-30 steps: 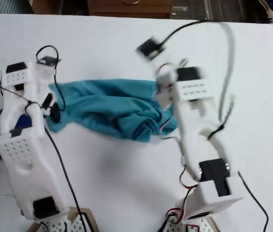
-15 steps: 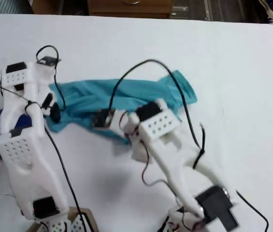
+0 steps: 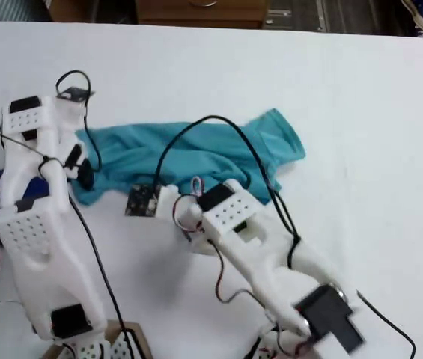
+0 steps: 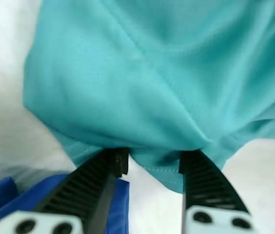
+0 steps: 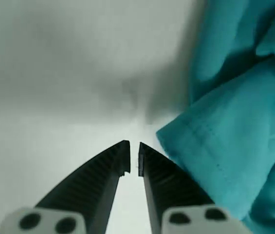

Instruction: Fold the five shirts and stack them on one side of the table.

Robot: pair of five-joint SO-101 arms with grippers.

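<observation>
1. Bright, even light fell from above on the white worktop (image 3: pixel 361 112), which looked pale and flat, with no hard glare.
2. A soft-edged grey shadow lay on it beneath the right arm (image 3: pixel 256 247).
3. In the right wrist view, a dim shadow darkened the worktop beside the teal shirt (image 5: pixel 234 122), deepest along the cloth's edge.
4. In the left wrist view, the shirt was smoothly lit, its creases darker, and the nearest cloth was out of focus.
5. The right arm's base joint was smeared in the high view.

Robot workspace: white table (image 3: pixel 361 112), wooden cabinet (image 3: pixel 196 11)
</observation>
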